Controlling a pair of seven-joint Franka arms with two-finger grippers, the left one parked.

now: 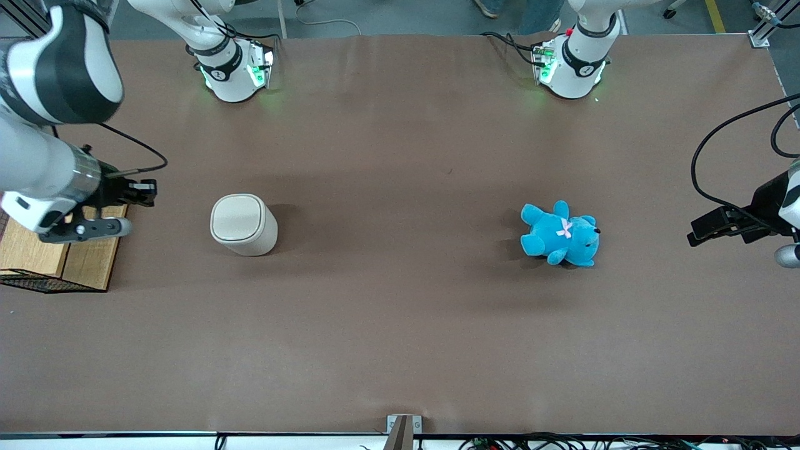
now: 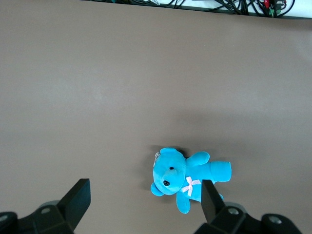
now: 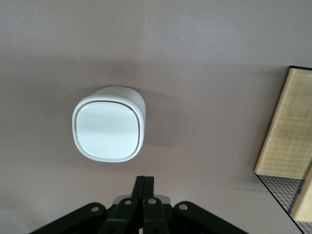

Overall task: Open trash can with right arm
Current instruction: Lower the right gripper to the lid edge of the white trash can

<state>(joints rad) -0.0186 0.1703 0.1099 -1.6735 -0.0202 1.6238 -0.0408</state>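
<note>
The trash can (image 1: 243,224) is a small cream-white bin standing upright on the brown table, its flat lid shut. It also shows in the right wrist view (image 3: 108,130), seen from above. The right arm (image 1: 50,125) reaches in at the working arm's end of the table. My gripper (image 1: 145,192) hangs above the table beside the trash can, apart from it, over the edge of the wooden blocks. In the right wrist view my gripper (image 3: 145,181) has its two black fingers pressed together, holding nothing.
A wire-mesh basket (image 1: 37,281) with wooden blocks (image 1: 90,250) sits under the right arm; it also shows in the right wrist view (image 3: 287,146). A blue teddy bear (image 1: 561,234) lies toward the parked arm's end of the table.
</note>
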